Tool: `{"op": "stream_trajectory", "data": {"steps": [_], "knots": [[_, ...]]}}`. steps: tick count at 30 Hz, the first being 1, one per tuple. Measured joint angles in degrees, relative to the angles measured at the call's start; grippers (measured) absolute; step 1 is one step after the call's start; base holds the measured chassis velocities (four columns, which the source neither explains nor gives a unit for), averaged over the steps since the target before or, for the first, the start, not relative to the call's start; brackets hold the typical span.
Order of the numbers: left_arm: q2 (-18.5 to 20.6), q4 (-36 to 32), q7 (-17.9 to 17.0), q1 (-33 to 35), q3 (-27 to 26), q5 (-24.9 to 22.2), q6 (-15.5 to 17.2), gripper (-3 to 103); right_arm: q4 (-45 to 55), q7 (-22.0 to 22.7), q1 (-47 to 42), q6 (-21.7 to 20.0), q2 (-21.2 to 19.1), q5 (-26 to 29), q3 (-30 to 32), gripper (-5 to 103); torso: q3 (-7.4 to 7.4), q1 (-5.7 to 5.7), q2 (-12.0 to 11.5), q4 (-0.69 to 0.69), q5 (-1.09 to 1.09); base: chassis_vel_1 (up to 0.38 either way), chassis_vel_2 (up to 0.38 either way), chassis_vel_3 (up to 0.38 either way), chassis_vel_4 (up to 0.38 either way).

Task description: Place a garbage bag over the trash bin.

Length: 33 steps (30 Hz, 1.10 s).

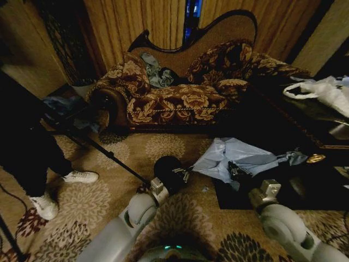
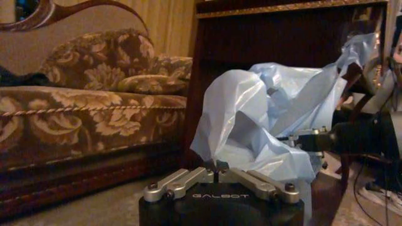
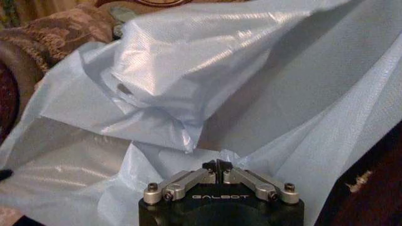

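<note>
- A floral sofa (image 1: 180, 93) fills the far side of the room, with a patterned carpet (image 1: 82, 207) spread before it and a dark cabinet (image 1: 305, 120) to the right; a white plastic bag (image 1: 327, 90) lies on the cabinet's surface.
- The garbage bag (image 1: 229, 158), a light blue crumpled film, is spread low at centre right, just in front of the sofa, apparently being pulled out so its mouth can be found.
- The trash bin (image 1: 168, 169), small, black and round, stands on the carpet just left of the bag, not yet covered by it.
- A person's legs in white sneakers (image 1: 80, 176) stand at far left, well apart from the bag and bin.
- The left end effector (image 2: 217, 168), beside the bin, has its fingers pressed together; the left wrist view suggests they pinch a low fold of the bag, though the contact is hard to confirm.
- The right end effector (image 3: 217, 165) sits at the bag's near edge, fingers also closed, with film draped right against their tips, seemingly clamped on the bag to hold it taut.
</note>
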Motion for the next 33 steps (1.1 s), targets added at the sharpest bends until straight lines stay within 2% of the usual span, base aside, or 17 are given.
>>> {"op": "stream_trajectory", "data": {"steps": [8,15,24,33], "knots": [[-0.45,1.21,0.39,0.21,1.17,0.98,-0.49,0,2.99,1.7,0.38,-0.23,0.77,3.57,0.83,0,0.0,0.0,0.0,0.0,0.0,0.0,0.0,0.0,0.0],[-0.52,1.99,0.8,0.43,2.3,2.11,-1.16,0,3.25,1.74,0.88,-0.62,0.9,3.56,0.9,0,0.0,0.0,0.0,0.01,0.0,0.0,0.0,0.0,0.0],[-0.83,1.73,0.87,-1.36,3.37,1.94,-1.49,0,-0.72,1.09,0.14,-0.79,1.89,-1.68,-1.61,0,0.0,0.0,-0.01,0.0,0.01,0.0,0.0,0.0,0.0],[-1.34,-0.03,0.99,1.43,2.93,2.24,-1.78,0,-2.93,-0.03,-0.02,-0.99,2.39,-4.75,-2.59,0,0.0,0.0,-0.01,0.0,0.01,0.0,0.0,0.0,0.0]]}}
